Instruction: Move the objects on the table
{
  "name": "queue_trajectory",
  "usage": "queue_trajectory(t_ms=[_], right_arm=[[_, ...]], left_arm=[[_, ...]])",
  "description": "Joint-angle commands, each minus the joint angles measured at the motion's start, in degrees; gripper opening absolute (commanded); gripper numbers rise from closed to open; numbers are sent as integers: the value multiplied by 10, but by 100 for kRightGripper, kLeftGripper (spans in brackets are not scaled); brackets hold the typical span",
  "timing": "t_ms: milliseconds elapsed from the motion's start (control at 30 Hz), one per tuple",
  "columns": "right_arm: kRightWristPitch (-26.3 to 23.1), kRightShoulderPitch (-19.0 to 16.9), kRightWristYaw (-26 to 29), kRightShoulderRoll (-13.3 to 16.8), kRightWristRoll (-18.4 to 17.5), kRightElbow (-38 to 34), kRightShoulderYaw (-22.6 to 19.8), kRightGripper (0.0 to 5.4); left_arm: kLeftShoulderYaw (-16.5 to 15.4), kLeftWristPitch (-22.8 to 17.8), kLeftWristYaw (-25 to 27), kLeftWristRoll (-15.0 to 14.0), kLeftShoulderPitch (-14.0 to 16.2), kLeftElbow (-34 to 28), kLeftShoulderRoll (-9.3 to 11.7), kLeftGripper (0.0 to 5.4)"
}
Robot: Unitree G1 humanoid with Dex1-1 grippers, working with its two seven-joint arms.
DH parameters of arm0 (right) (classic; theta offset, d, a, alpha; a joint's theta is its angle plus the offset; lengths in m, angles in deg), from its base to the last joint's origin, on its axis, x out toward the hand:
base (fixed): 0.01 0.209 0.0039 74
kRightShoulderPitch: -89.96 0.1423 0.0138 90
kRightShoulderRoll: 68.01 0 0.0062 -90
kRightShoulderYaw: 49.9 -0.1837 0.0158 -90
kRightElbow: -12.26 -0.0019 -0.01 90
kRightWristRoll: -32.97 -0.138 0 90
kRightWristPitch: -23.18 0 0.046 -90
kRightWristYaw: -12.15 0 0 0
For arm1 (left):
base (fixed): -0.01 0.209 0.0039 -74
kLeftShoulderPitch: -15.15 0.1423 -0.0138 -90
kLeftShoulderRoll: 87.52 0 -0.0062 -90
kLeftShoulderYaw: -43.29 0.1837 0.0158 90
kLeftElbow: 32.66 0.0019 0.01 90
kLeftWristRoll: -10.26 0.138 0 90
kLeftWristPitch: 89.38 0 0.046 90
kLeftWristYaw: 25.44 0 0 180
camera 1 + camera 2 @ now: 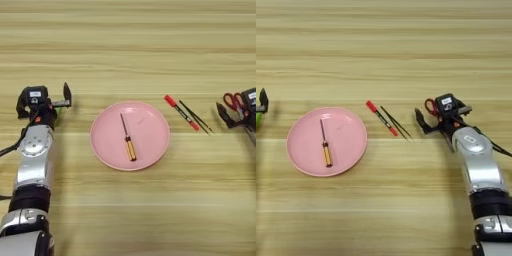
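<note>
An amber-handled mini screwdriver (127, 144) lies on the round pink plate (150, 150) in the middle of the table (128, 50). Right of the plate, a red-capped pen (382, 118) and a pair of thin black sticks (396, 123) lie side by side, slanted. The red-handled scissors (429, 104) lie further right, partly hidden behind my right gripper (434, 131). That gripper is open, with one finger (420, 120) pointing left toward the sticks. My left gripper (45, 100) stays parked, open, left of the plate.
My left forearm (34, 150) runs along the left side down to the near edge. The right forearm (478, 165) does the same on the right.
</note>
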Motion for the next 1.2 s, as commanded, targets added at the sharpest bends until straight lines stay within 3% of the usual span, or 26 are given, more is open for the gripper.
queue_trajectory(t_ms=[33, 500, 800, 1200], right_arm=[[-7, -24, 30, 10, -3, -41, 14, 537], [-34, -61, 91, 23, -12, -92, 24, 537], [-42, -72, 110, 24, -8, -84, 40, 537], [-16, -80, 130, 24, -2, -75, 59, 537]], left_arm=[[1, -9, -1, 0, -4, 1, -1, 540], [2, -10, -2, 1, -4, 1, -1, 540], [2, -10, -2, 2, -3, 1, -1, 540], [5, -10, -2, 3, -2, 1, -2, 540]])
